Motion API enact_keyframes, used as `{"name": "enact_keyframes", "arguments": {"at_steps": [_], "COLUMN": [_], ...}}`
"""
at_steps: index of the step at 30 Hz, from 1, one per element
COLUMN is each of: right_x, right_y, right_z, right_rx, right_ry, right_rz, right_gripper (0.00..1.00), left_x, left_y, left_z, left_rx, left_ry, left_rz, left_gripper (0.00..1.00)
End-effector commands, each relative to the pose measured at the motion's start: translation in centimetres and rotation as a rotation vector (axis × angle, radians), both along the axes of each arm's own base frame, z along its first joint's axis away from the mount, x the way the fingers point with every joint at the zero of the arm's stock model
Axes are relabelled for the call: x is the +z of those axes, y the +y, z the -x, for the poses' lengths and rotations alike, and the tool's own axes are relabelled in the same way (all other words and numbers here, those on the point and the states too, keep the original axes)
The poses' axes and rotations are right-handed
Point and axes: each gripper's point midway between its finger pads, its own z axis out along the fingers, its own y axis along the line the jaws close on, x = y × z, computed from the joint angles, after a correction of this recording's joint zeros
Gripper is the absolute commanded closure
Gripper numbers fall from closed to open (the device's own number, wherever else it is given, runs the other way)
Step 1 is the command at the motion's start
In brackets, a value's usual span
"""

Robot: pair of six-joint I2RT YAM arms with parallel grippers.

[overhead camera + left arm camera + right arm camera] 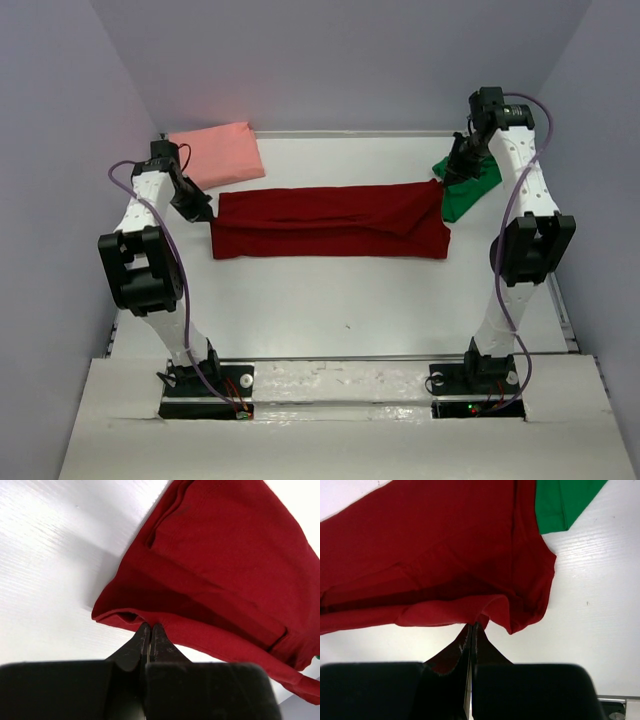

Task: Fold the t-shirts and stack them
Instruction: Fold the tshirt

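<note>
Top external: left pincer (pixel 198 208) and right pincer (pixel 453 172) pinch half-folded dark red cloth t-shirt (pixel 330 222); salmon pink t-shirt (pixel 218 153) looks folded, bright green t-shirt (pixel 472 196) waits.

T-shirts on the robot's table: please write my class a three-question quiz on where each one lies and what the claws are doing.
1. True or false: the left claw and the right claw are each shut on an end of the dark red t-shirt.
2. Fill in: the bright green t-shirt lies at the far ___ corner of the table.
3. Which shirt lies folded at the far left corner? A: dark red t-shirt. B: salmon pink t-shirt. C: bright green t-shirt.

Key: 1 true; 2 right; 3 B.
</note>
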Motion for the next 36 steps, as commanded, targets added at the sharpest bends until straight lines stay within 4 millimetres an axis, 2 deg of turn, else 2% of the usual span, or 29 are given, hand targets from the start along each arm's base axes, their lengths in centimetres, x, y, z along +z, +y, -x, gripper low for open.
{"name": "enact_keyframes", "arguments": {"at_steps": [1,11,23,36], "right_x": [1.6,-0.1,-1.9,-5.2], "right_y": [-0.7,-1.6,-1.4,-1.6], "right_z": [-2.3,-4.4,-6.7,-9.3], "right_rx": [-0.008,-0.015,-0.019,-0.018], "right_ry": [-0.094,-0.086,-0.098,-0.101], "right_rz": [0.014,0.024,0.009,0.016], "right_gripper": [1.00,1.00,1.00,1.00], "left_x": [1.1,0.5,-0.2,-1.2], "left_y": [0.1,-0.1,-0.1,-1.1], "left_z": [-0.7,-1.4,-2.8,-4.5], "left_rx": [-0.017,-0.026,-0.056,-0.096], "left_ry": [-0.023,-0.009,0.004,0.012], "left_rz": [-0.015,-0.014,-0.025,-0.021], "left_gripper": [1.00,1.00,1.00,1.00]}}
